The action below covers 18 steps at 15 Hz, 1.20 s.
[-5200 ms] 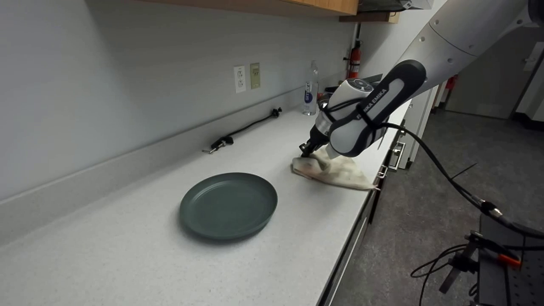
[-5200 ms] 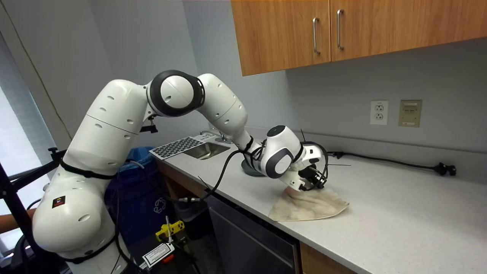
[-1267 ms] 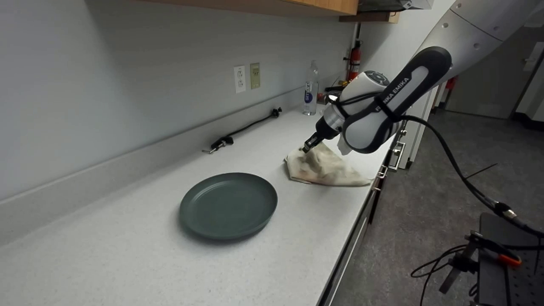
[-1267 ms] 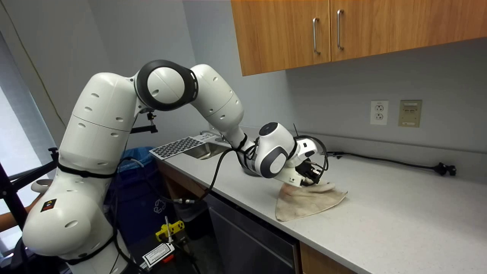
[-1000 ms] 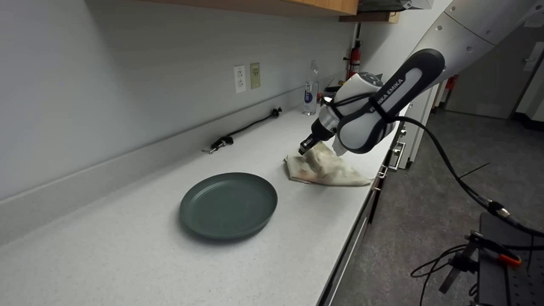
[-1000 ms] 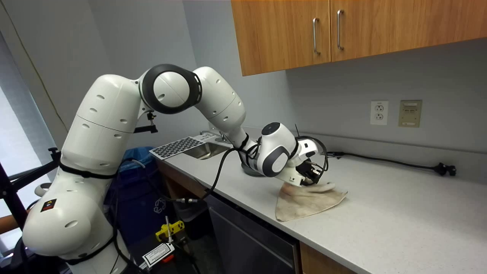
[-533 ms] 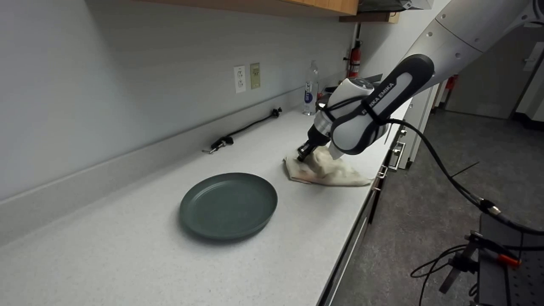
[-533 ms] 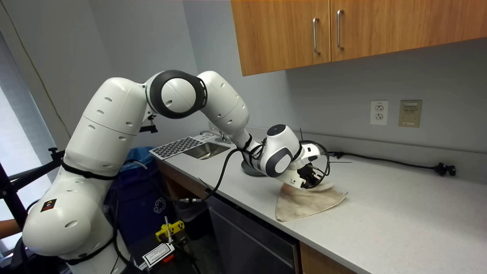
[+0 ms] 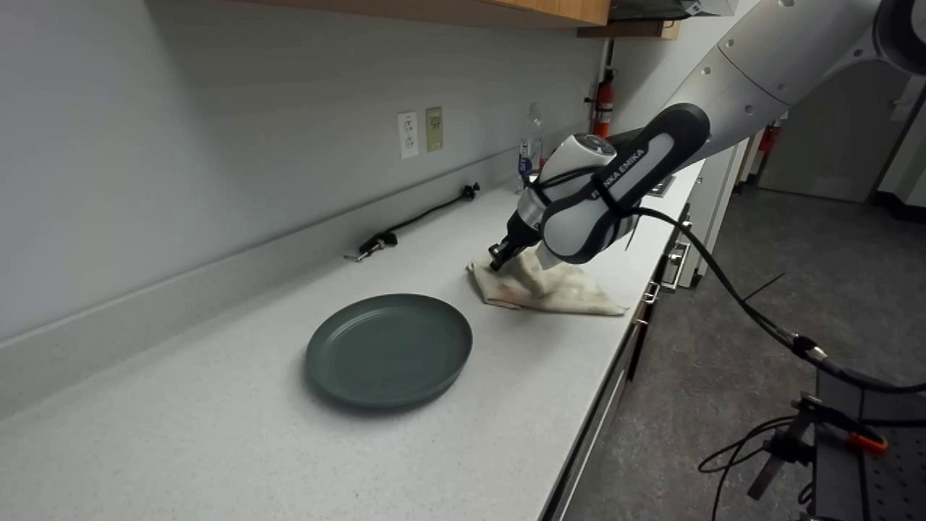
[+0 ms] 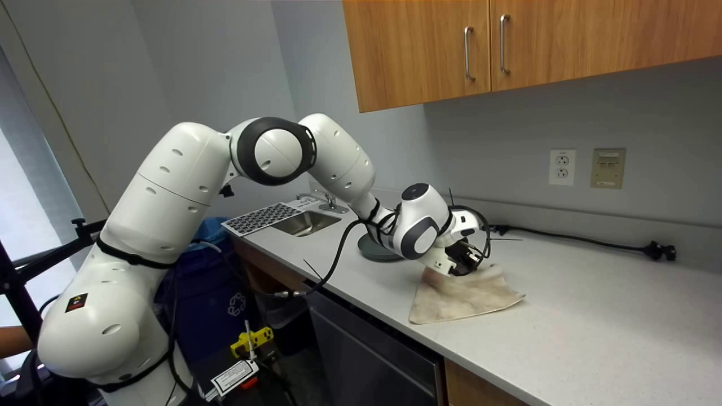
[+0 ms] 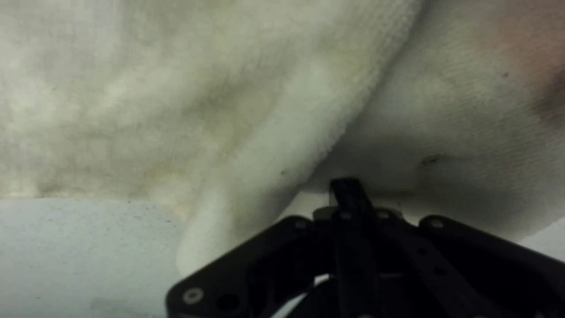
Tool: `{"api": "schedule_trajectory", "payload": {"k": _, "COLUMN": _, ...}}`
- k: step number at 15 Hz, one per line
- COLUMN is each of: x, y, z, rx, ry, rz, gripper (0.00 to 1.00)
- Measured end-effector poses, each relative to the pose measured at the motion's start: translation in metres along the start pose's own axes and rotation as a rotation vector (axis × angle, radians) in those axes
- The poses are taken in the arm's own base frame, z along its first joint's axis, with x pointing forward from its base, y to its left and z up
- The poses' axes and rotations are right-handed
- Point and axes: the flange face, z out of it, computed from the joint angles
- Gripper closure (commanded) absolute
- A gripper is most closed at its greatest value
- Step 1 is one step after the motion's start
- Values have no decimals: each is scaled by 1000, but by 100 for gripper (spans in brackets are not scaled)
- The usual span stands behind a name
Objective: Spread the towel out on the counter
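Lying rumpled on the desk (image 9: pixel 217 449), the towel (image 9: pixel 579 293) sits beyond the green plate (image 9: pixel 388 352) in an exterior view, the jaws slanting down over it. In an exterior view, its corner (image 10: pixel 423 314) lies near the desk's front edge. In the wrist view, the jaws are closed on nothing but each other, beside a raised fold (image 11: pixel 287 141).

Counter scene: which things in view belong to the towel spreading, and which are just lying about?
In the job:
towel, rumpled, not yet flat
counter, the surface under it
gripper, shut, right by the towel

Apparently just lying about:
dark green plate
black cord-like piece
clear bottle, partly hidden by the arm
grid-patterned board
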Motion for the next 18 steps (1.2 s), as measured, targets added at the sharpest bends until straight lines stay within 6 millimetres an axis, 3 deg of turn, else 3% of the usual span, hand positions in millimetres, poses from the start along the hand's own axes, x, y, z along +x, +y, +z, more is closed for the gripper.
{"api": "schedule_trajectory", "payload": {"k": 4, "x": 9, "y": -8, "z": 12, "rx": -10, "ry": 69, "rz": 54, "gripper": 100}}
{"api": "schedule_trajectory", "payload": {"k": 10, "x": 8, "y": -9, "z": 21, "rx": -14, "ry": 166, "rz": 83, "gripper": 100}}
{"api": "schedule_trajectory", "payload": {"k": 15, "x": 8, "y": -2, "z": 9, "rx": -12, "ry": 246, "rz": 94, "gripper": 100}}
{"api": "schedule_trajectory", "payload": {"k": 18, "x": 2, "y": 7, "z": -8, "rx": -12, "ry": 275, "rz": 102, "gripper": 100}}
